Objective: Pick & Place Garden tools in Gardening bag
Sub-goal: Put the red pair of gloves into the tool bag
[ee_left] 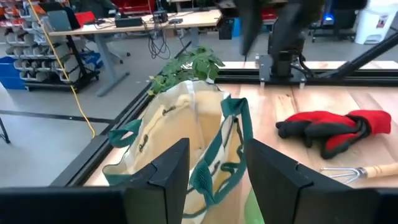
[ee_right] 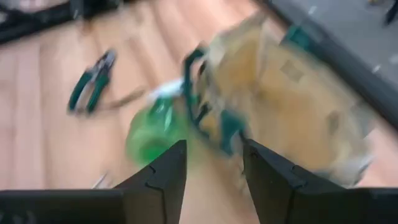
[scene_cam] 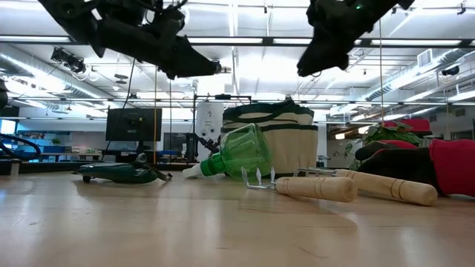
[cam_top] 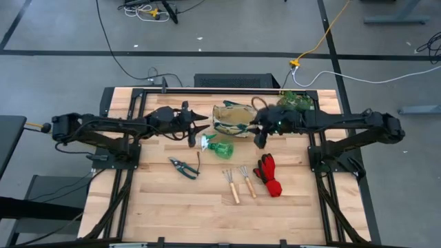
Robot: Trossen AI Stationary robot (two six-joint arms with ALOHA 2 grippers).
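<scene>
- Your left gripper (cam_top: 200, 128) hovers with fingers spread and empty just left of the gardening bag (cam_top: 233, 119); your right gripper (cam_top: 260, 136), also spread and empty, hangs at the bag's right side.
- The bag stands near the table's far edge; it looks like soft canvas, so expect its rim to fold under a push.
- The green spray bottle (cam_top: 219, 147) lies on its side touching the bag's front: likely light, smooth plastic that rolls, so take it at the neck.
- The pruning shears (cam_top: 184, 167), 2 mini rakes (cam_top: 238, 182) and gloves (cam_top: 269, 174) lie nearer the front; grip the rakes by their stiff wooden handles and pinch the limp gloves mid-bundle.
</scene>
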